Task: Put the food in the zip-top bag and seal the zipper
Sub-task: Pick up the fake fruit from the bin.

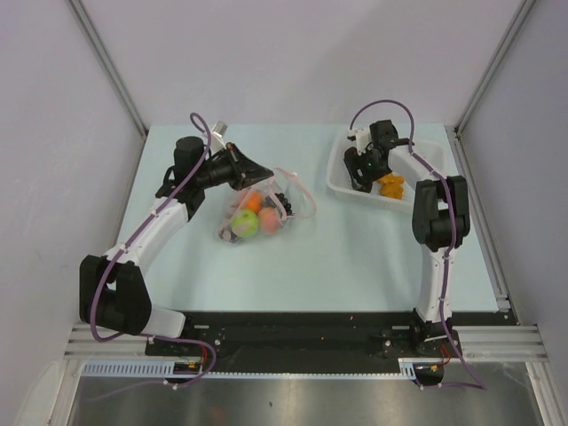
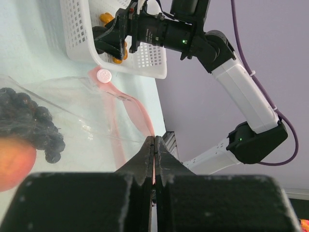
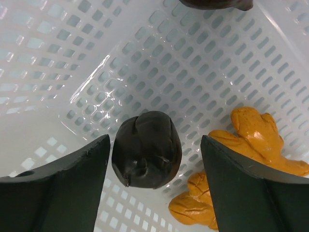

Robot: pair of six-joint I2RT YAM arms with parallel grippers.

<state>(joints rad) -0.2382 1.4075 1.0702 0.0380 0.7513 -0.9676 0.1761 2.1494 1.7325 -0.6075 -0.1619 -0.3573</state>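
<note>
The clear zip-top bag [image 1: 284, 202] lies left of the table's middle with food inside: an orange ball [image 1: 253, 201], a green apple [image 1: 246, 224], a peach-red fruit [image 1: 269, 218] and dark grapes [image 2: 34, 126]. My left gripper [image 1: 264, 171] is shut on the bag's pink-red zipper [image 2: 140, 113] at its edge. My right gripper [image 3: 155, 145] is down inside the white basket [image 1: 342, 182], open. A dark rounded food piece [image 3: 146, 150] lies on the basket floor between its fingers, with a gap on each side.
An orange knobbly toy food [image 3: 256, 140] lies in the basket right beside the right finger. Another dark piece [image 3: 215, 4] shows at the basket's far side. Basket walls enclose the right gripper. Grey walls stand around the table.
</note>
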